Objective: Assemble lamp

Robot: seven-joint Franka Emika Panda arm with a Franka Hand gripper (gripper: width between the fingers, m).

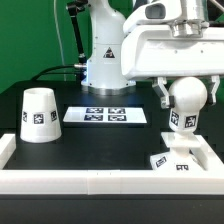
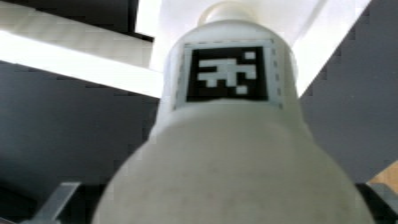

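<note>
Bulb [image 1: 181,120] upright over base [image 1: 175,163], at exterior view's right; seating unclear. Gripper [image 1: 186,93] clamped on ball top. Judgement: keep stem plumb, centred on socket, turn without side load. Shade [image 1: 40,115] well apart on worktop [image 1: 110,140].

Bright, even light; wrist view blurred.

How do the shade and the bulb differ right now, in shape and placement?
The shade is a tapered cup, wide end down on the table at the exterior view's left; the bulb is ball-topped on a narrower stem, at the right. The shade stands free; the bulb sits between the fingers of the claw, over the base. Both are white, upright and carry a black-and-white tag.
</note>
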